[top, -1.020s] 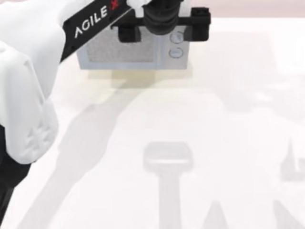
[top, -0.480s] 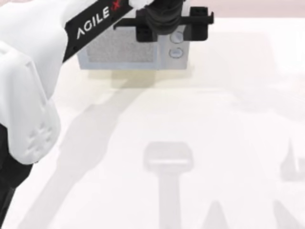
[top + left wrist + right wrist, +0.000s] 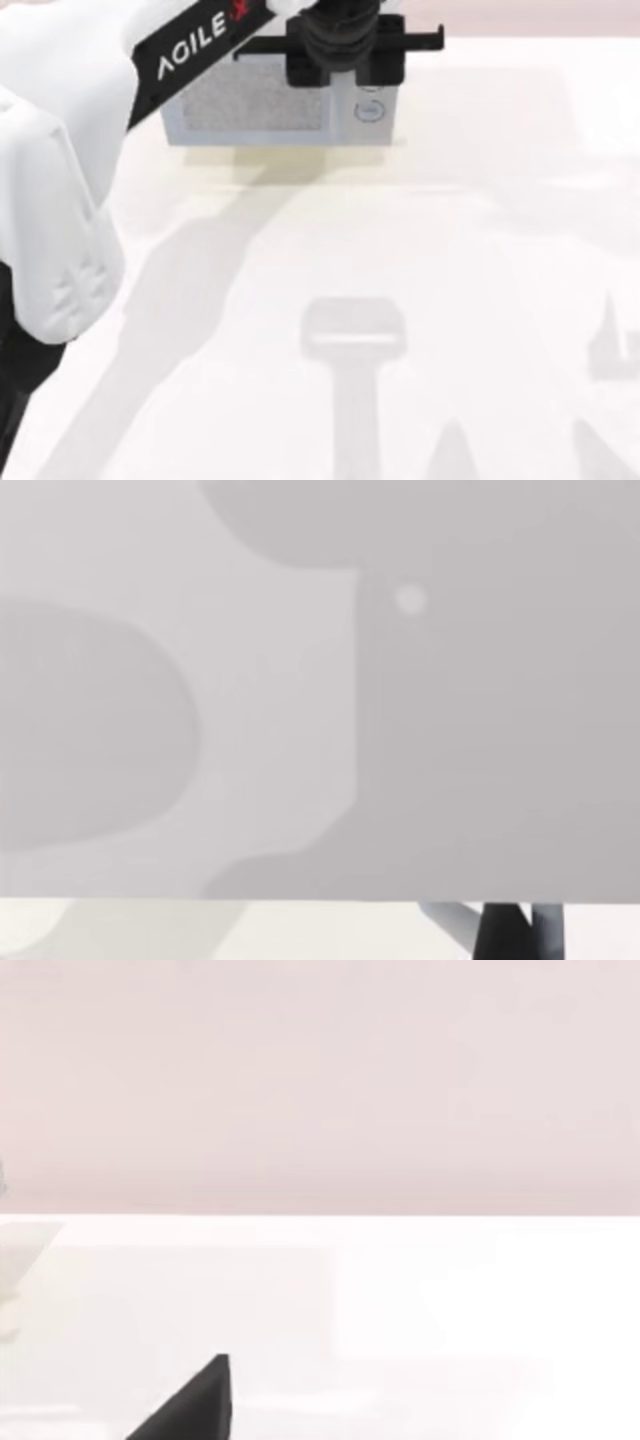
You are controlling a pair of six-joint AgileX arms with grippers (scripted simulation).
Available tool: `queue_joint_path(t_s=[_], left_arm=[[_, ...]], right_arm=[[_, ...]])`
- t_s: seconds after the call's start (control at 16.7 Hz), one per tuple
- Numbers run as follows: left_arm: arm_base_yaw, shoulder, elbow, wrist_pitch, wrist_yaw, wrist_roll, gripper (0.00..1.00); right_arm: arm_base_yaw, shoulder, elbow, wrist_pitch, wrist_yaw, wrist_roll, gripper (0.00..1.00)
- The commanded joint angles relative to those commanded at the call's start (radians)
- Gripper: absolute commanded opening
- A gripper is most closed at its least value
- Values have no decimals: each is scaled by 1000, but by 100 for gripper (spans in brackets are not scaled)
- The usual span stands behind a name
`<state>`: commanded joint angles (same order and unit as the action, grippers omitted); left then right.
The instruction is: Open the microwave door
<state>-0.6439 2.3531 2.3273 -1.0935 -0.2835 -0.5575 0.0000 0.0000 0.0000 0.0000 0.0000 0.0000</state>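
Note:
The microwave (image 3: 385,128) stands at the table's far edge, left of centre. Its door (image 3: 240,105), with the speckled mesh window, lies flush with the front. My left gripper (image 3: 345,62) hangs over the door's right edge, beside the lower knob (image 3: 369,110). Its black fingers (image 3: 305,68) are drawn in close, still closing on that edge of the door. The wrist hides the contact itself. A grey microwave panel (image 3: 450,730) fills the left wrist view from very close. My right gripper (image 3: 200,1405) is parked off the top view, over bare table.
My left arm's bulky white link (image 3: 50,200) covers the left side of the top view. The pale table (image 3: 450,250) carries only arm shadows. A pink wall (image 3: 320,1080) rises behind the table's far edge.
The left gripper's fingers have slid inward from wide apart to close together at the door's right edge. It now covers the upper knob. The door has not swung.

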Motion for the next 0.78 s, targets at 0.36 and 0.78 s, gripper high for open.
queue_joint_path(t_s=[0.36, 0.78], left_arm=[[-1, -68, -139, 58, -21, -17, 0], [-3, -98, -200, 86, -28, -28, 0]], right_arm=[[0, 0, 0, 0, 0, 0, 100], [0, 0, 0, 0, 0, 0, 100]])
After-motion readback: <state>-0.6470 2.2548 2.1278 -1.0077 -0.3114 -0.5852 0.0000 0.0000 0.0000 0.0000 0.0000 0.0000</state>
